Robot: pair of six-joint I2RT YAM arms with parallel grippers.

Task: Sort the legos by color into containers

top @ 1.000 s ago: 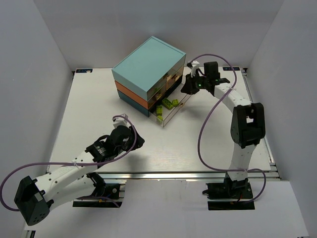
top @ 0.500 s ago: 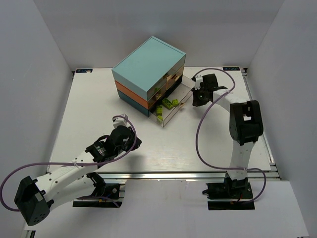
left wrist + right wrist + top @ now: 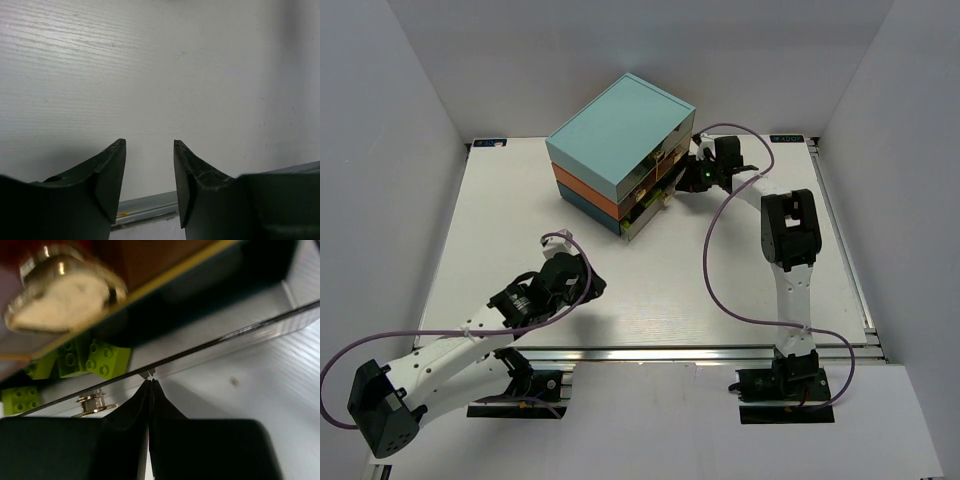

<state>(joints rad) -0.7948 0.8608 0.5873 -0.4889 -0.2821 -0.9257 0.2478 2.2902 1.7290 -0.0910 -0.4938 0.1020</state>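
Yellow-green legos (image 3: pixel 95 359) lie inside the bottom drawer (image 3: pixel 642 215) of the teal-and-orange chest (image 3: pixel 620 135); I see them through its clear front. My right jaws are pressed together, with their tips touching that clear front just beside its silver knob (image 3: pixel 92 402). My left jaws stand apart with nothing between them, low over the bare white tabletop (image 3: pixel 150 60) near its metal edge rail (image 3: pixel 145 207).

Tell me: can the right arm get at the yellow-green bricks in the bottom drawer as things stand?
Probably not. The bottom drawer sits almost closed in the chest, so the yellow-green bricks lie behind its clear front, and the right tool is shut with its tips against that front.
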